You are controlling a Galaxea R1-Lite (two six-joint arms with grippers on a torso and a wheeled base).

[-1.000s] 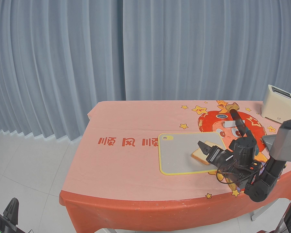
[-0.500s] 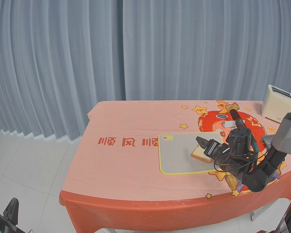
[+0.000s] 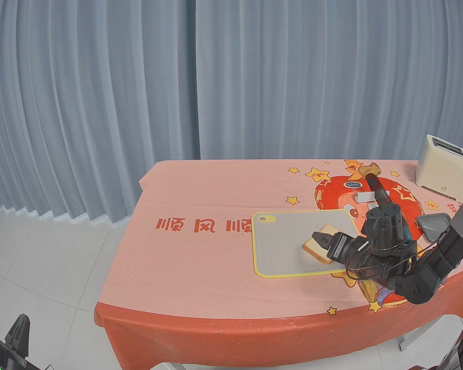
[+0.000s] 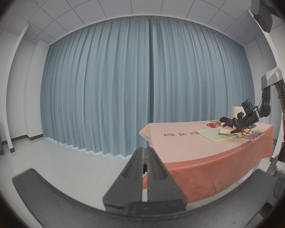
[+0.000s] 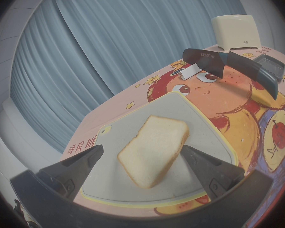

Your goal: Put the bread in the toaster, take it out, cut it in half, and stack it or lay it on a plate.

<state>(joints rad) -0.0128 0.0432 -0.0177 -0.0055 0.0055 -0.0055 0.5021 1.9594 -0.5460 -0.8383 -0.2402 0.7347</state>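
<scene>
Table (image 3: 200,263) (pink cloth), cutting board (image 3: 283,242), knife (image 3: 378,188), toaster (image 3: 444,165), grey dish (image 3: 433,225)

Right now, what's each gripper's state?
Left gripper: shut, empty.
Right gripper: open, a finger on either side of the bread, not clamped on it.

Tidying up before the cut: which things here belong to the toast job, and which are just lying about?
Job: bread, toaster, knife, cutting board, grey dish, probably serving as the plate.
Lying about: white card, curtain.
</scene>
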